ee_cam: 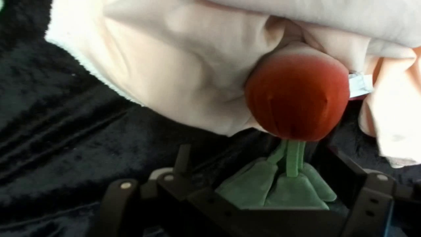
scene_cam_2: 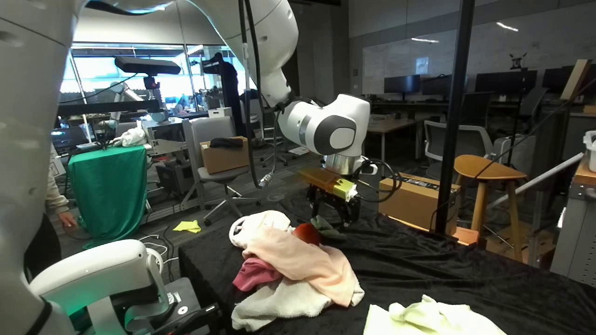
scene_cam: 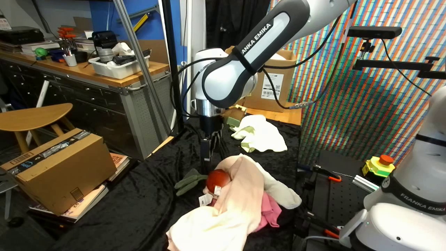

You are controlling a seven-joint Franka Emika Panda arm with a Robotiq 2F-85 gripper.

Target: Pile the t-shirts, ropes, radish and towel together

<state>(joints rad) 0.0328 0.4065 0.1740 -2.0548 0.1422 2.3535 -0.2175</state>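
In the wrist view, the claw (ee_cam: 258, 154) is hanging with its two fingers (ee_cam: 183, 161) spread apart, and it is pinching nothing. Left and ahead of the claw, the peach cloth (ee_cam: 184, 72) is lying in loose folds; its hem could be catching on a finger if the claw is going too far forward. Straight ahead, the radish (ee_cam: 297, 102) is touching this cloth, and its green leaves (ee_cam: 292, 194) are showing between the fingers. A grip there seems to be coming next. The leaves are looking soft, so a pinch on them alone may be slipping, while the round body may be rolling. Right of the radish, a white tag (ee_cam: 360, 85) is sticking out and could be snagging.

For moving, the claw's left side is probably offering the best room, because the black cover (ee_cam: 65, 148) is stretching wide there. On the right, more folds are lying near the finger. In an exterior view, a pale cloth (scene_cam: 264, 136) is lying beyond the claw and to its right, near the cover's edge.
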